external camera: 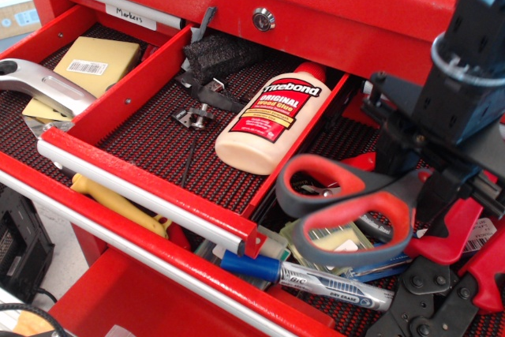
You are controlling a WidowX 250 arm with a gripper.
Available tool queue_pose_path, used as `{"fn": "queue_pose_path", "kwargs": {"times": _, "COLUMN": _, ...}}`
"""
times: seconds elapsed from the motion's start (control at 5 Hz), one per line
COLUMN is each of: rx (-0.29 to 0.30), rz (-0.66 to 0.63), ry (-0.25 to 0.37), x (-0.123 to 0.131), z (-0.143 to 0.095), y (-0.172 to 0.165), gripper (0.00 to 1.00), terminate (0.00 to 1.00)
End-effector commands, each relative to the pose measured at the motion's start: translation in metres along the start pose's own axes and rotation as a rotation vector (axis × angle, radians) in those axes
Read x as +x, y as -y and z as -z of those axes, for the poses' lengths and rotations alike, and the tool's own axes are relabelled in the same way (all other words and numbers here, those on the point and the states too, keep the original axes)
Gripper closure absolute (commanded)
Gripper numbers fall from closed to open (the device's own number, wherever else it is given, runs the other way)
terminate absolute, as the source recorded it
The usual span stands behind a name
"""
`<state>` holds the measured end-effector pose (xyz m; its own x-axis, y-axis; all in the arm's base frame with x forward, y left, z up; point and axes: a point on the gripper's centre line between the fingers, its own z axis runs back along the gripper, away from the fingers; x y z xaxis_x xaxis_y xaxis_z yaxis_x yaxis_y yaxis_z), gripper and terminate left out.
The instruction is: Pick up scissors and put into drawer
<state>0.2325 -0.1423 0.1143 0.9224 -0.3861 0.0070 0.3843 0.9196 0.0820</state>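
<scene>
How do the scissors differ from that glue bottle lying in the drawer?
The scissors have orange-red and grey loop handles; the glue bottle is cream with a red label and red cap. The scissors are held up by the gripper, over the clutter beside the drawer; the glue bottle lies on its side on the drawer's mesh liner. The scissors' blades are hidden behind the gripper; the bottle shows in full. Both carry red.

This looks like a workshop. A big red metal tool chest (371, 13) has open drawers full of tools, a wood glue bottle (268, 120), pliers (446, 230), pens (331, 286) and a lock (263, 19).
</scene>
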Motion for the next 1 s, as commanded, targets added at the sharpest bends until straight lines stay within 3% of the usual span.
{"fn": "queue_pose_path", "kwargs": {"times": 0.0, "rx": 0.063, "rz": 0.114, "ry": 0.025, "x": -0.028, "z": -0.04, "y": -0.043, "gripper": 1.0, "terminate": 0.0}}
{"fn": "queue_pose_path", "kwargs": {"times": 0.2, "rx": 0.092, "rz": 0.185, "ry": 0.039, "x": -0.053, "z": -0.051, "y": -0.087, "gripper": 1.0, "terminate": 0.0}}
{"fn": "queue_pose_path", "kwargs": {"times": 0.4, "rx": 0.104, "rz": 0.257, "ry": 0.107, "x": -0.067, "z": -0.044, "y": -0.136, "gripper": 1.0, "terminate": 0.0}}
{"fn": "queue_pose_path", "kwargs": {"times": 0.6, "rx": 0.053, "rz": 0.259, "ry": 0.131, "x": -0.064, "z": -0.042, "y": -0.167, "gripper": 1.0, "terminate": 0.0}}
{"fn": "queue_pose_path", "kwargs": {"times": 0.8, "rx": 0.027, "rz": 0.207, "ry": 0.159, "x": -0.058, "z": -0.03, "y": -0.176, "gripper": 1.0, "terminate": 0.0}}
